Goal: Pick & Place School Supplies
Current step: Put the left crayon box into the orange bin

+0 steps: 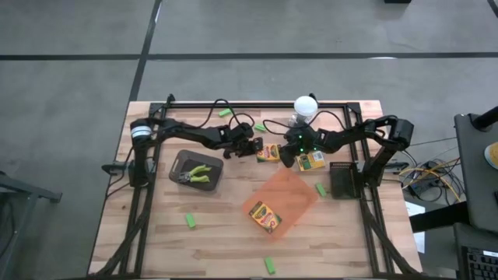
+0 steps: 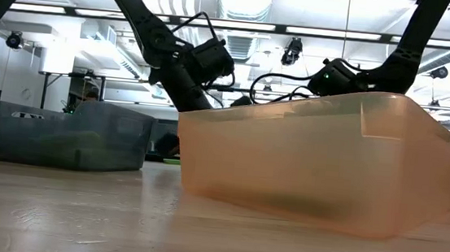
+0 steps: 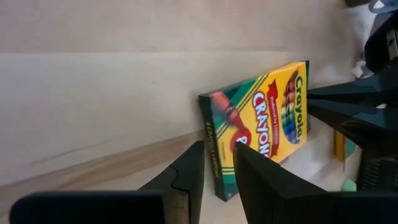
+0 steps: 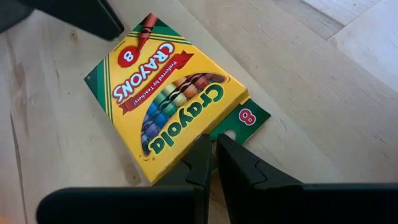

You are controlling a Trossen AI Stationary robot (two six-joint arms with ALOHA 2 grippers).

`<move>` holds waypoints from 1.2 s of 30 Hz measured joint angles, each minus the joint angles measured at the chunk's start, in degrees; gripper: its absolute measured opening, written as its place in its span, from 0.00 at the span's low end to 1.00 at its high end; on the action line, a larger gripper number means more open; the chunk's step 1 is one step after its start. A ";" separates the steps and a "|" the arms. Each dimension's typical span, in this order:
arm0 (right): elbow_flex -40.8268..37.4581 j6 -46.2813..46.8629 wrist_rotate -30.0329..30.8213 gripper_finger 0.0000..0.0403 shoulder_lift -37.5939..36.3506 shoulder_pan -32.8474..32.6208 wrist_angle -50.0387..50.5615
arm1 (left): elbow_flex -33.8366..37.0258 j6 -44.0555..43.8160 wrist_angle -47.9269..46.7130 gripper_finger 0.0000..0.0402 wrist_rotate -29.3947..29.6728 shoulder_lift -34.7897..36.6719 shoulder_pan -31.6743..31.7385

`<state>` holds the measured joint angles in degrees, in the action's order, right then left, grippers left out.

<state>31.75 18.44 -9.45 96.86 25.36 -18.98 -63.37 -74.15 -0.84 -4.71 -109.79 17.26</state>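
Two flat yellow-and-green cardboard crayon boxes (image 1: 268,152) (image 1: 312,161) side by side at rear-centre of pale wood-grain bench (image 1: 156,233); third glossy crayon box (image 1: 265,216) in orange translucent plastic tray (image 1: 299,190). Left tool (image 3: 214,168) w/ fingers slightly apart, at corner edge of first box; not clearly clamping. Right tool (image 4: 213,155) w/ fingers together, tips at box's green hang-tab, apparently pinching it. Grey translucent bin (image 1: 180,161) holding green-handled pliers (image 1: 198,174).
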 joint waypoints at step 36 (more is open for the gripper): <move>-0.15 -0.66 0.72 0.07 0.00 0.04 -0.11 | -4.02 1.64 2.31 0.22 -5.95 -2.83 -0.62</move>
<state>31.59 17.78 -8.73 96.86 25.41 -19.09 -67.40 -72.51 1.47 -10.66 -112.63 16.64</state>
